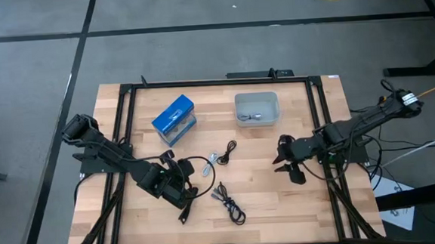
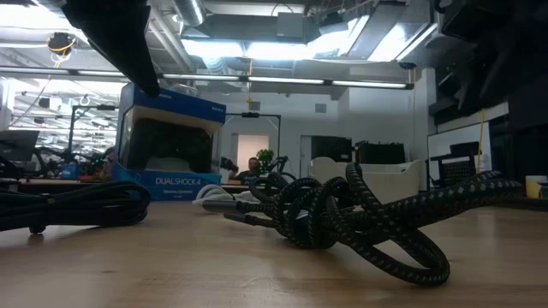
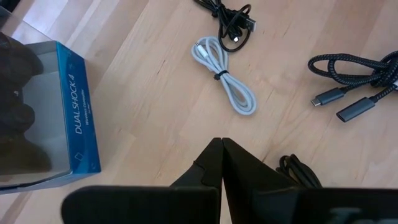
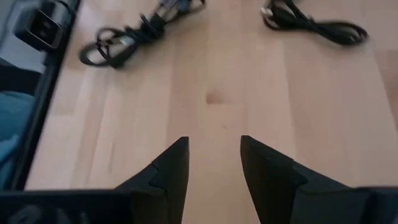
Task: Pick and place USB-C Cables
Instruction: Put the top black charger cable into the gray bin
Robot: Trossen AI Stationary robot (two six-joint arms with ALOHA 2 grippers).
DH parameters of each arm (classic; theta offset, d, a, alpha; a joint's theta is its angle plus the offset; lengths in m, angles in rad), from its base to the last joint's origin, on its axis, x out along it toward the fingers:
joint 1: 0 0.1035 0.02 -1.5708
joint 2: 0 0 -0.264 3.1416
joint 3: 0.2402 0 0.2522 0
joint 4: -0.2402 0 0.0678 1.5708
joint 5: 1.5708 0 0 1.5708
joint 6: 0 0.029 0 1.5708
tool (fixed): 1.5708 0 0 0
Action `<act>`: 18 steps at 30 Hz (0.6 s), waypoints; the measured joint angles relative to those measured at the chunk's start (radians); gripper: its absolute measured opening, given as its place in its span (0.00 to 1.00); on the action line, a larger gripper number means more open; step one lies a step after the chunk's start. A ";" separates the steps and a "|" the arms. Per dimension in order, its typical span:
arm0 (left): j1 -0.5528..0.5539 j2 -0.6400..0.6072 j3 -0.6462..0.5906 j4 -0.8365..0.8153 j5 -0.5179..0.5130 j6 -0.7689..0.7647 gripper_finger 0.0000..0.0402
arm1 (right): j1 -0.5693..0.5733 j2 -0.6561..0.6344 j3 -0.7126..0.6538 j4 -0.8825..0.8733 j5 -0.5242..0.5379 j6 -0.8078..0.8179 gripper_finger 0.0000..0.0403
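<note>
Several USB-C cables lie loose on the wooden table. In the high view I see a silver-white coil (image 1: 213,158), a thin black one (image 1: 230,147) beside it, a black braided bundle (image 1: 228,201) nearer the front edge, and a black loop (image 1: 198,168) by my left gripper. My left gripper (image 1: 182,186) hovers shut left of them; its wrist view shows the white cable (image 3: 225,82) and the braided cable (image 3: 356,71) ahead of the shut fingertips (image 3: 222,146). My right gripper (image 1: 285,162) is open (image 4: 214,149) to their right, over bare wood.
A grey bin (image 1: 257,109) with a cable in it stands at the far middle of the table. A blue DualShock box (image 1: 174,118) sits to its left, also in the left wrist view (image 3: 53,112). Black frame rails (image 1: 126,105) run along the table's sides.
</note>
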 joint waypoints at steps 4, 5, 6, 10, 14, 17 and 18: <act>0.000 0.000 0.000 0.000 -0.001 0.000 0.00 | 0.016 0.000 -0.054 0.146 0.000 -0.003 0.37; 0.000 0.000 0.000 0.000 -0.001 0.000 0.00 | 0.019 0.000 -0.066 0.173 0.000 -0.003 0.37; 0.000 0.000 0.000 0.000 -0.002 0.000 0.00 | 0.021 0.000 -0.078 0.196 0.000 -0.003 0.37; 0.000 0.000 0.000 0.000 -0.002 0.000 0.00 | 0.026 0.000 -0.114 0.255 0.000 -0.004 0.37; 0.000 0.000 0.000 0.000 -0.006 0.000 0.00 | 0.026 0.000 -0.138 0.321 0.006 -0.008 0.37; 0.000 0.000 0.000 0.000 -0.025 0.001 0.00 | 0.026 0.000 -0.160 0.416 0.038 -0.010 0.37; 0.000 0.000 0.000 0.000 -0.031 0.001 0.00 | 0.026 0.000 -0.164 0.439 0.062 -0.010 0.37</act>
